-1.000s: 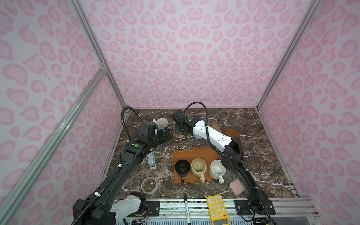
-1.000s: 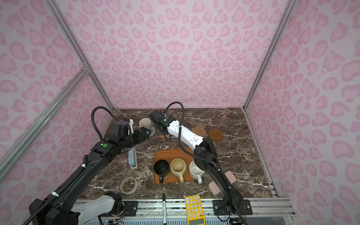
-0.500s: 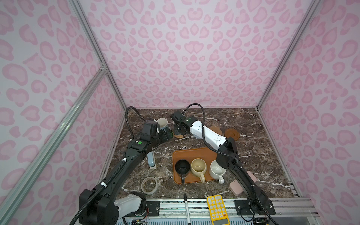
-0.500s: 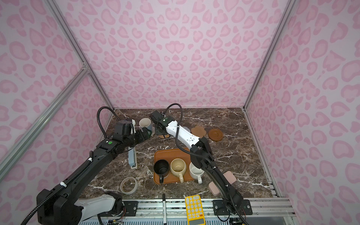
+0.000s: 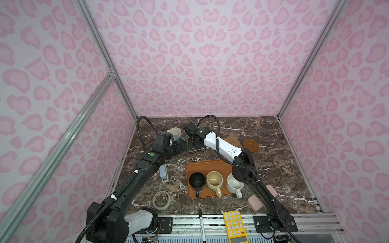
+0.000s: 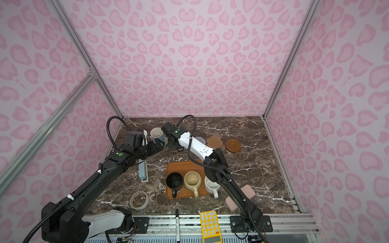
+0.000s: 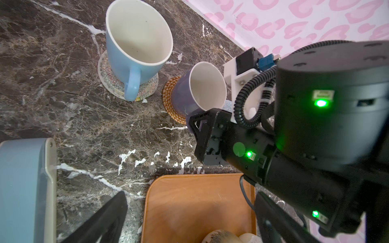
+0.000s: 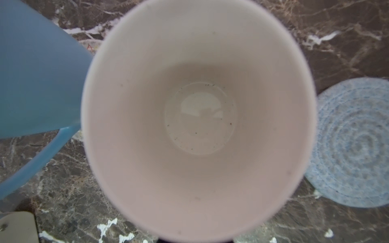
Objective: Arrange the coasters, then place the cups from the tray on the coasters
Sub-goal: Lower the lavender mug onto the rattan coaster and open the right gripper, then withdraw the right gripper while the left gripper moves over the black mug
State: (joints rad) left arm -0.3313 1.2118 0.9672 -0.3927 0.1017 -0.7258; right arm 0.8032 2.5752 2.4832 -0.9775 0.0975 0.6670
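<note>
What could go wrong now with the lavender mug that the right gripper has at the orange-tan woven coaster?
1. The lavender ceramic mug, gripped by the right gripper, hides most of the orange-tan woven round coaster. If it is off-centre, release could leave it rocking on the edge.
2. The light blue ceramic mug on the cream woven round coaster stands close beside it, so a sideways swing might knock it.

Lavender cup (image 7: pixel 200 92) handle hidden (orange-tan coaster (image 7: pixel 168 95) half covered)
</note>
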